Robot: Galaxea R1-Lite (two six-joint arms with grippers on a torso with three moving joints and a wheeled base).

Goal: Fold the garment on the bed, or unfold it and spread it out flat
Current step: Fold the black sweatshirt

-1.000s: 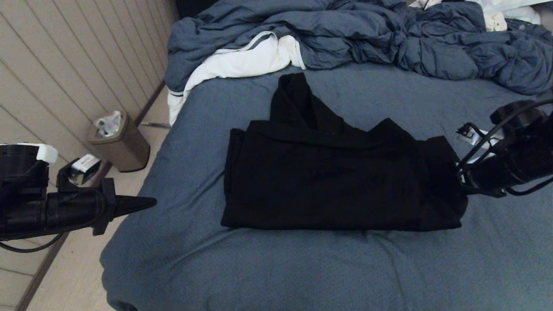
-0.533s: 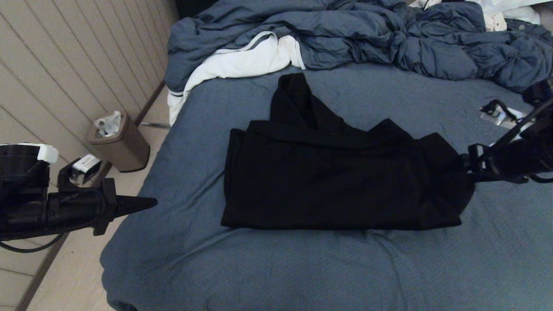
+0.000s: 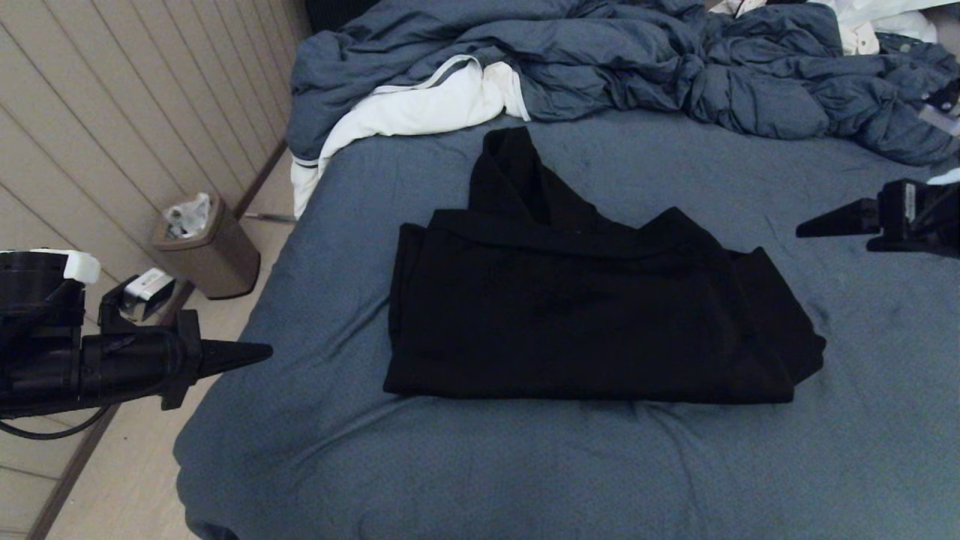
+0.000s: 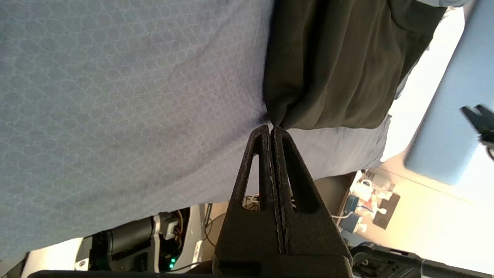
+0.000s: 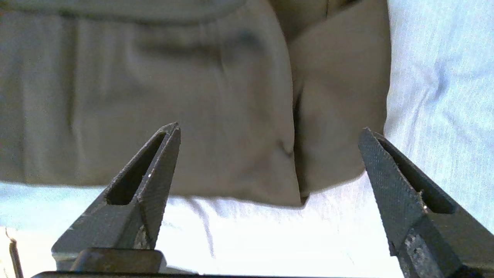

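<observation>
So the garment (image 3: 592,315) was already looking pretty folded at this point: a compact black rectangle sitting mid-frame on the bed (image 3: 525,465), with the hood poking out toward the upper middle. Edges were mostly squared off, though the lower-right corner bulged out a bit and looked lumpy.

The right gripper (image 3: 806,229) hung at the right edge of the frame, off the cloth, jaws spread wide and holding nothing (the right wrist view showed the gap clearly). The left gripper (image 3: 262,349) sat at the lower left, beside the bed's edge, fingers pressed together on nothing.

My guess: the fold was basically done. What was maybe left was tucking the hood in and tidying that corner. The rumpled duvet (image 3: 600,60) and white cloth (image 3: 420,109) lay along the top.
</observation>
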